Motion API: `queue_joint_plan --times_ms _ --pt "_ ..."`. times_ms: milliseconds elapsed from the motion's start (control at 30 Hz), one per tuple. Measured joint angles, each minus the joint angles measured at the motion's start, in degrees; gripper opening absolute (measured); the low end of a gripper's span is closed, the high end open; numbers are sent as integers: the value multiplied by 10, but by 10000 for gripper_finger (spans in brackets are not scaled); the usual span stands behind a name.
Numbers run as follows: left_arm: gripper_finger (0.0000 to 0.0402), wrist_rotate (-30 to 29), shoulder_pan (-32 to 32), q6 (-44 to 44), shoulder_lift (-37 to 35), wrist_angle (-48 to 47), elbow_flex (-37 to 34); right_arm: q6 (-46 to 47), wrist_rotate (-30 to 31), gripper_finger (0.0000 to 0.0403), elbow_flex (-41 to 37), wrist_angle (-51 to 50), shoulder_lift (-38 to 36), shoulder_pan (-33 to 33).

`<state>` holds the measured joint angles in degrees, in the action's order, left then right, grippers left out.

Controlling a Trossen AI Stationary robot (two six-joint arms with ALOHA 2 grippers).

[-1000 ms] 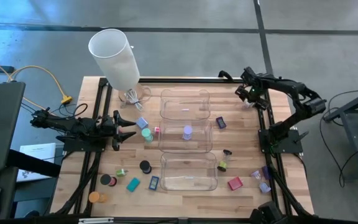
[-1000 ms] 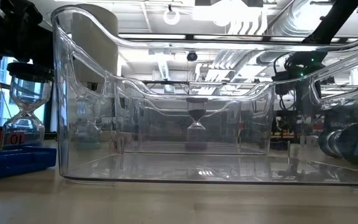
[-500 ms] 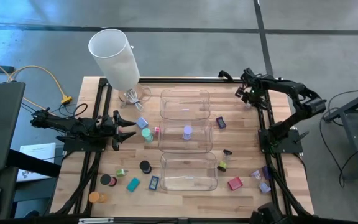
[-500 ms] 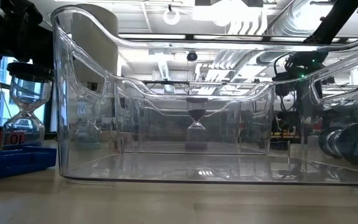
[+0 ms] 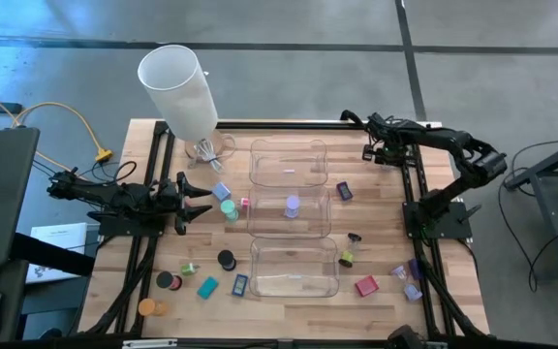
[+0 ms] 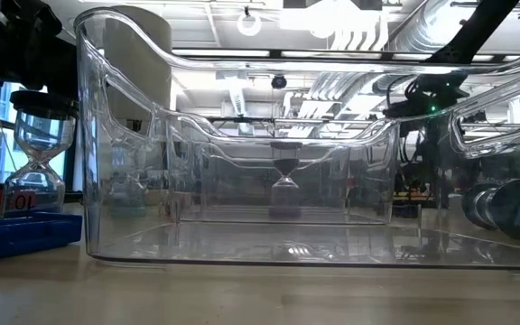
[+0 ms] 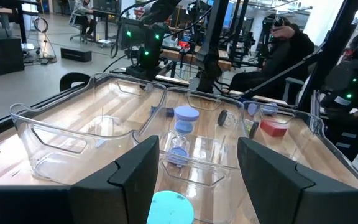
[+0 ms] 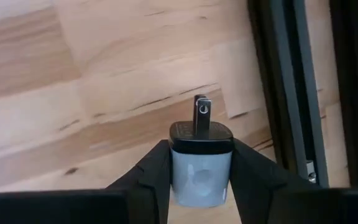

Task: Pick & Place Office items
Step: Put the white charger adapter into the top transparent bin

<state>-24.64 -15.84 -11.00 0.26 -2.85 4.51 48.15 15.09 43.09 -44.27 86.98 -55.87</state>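
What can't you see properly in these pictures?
- High view: what the right pincer holds is too small to see; the right wrist view shows a plug adapter.
- Low view: the clear tray fills the picture, hiding most table items.
- Left wrist view: the left pincer covers part of the teal cylinder.
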Motion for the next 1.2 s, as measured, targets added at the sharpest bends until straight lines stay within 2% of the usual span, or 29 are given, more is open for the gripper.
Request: queue_joint_plan --times_ms 167,333,533,633,867,1200 --pt "212 0 0 -24 0 0 0 -18 15 117 0 0 -38 27" --pt "212 0 0 -30 0 0 0 -34 28 117 8 -9 -112 67" --pt "212 0 0 -30 0 0 0 -100 33 117 44 16 -210 150" --pt "212 -3 0 -30 0 3 0 -142 35 117 73 49 -233 203" --pt "212 -12 0 -22 0 8 0 -213 42 117 157 108 -225 296" --pt "212 -12 0 -33 0 12 0 -274 -7 117 267 107 -102 362"
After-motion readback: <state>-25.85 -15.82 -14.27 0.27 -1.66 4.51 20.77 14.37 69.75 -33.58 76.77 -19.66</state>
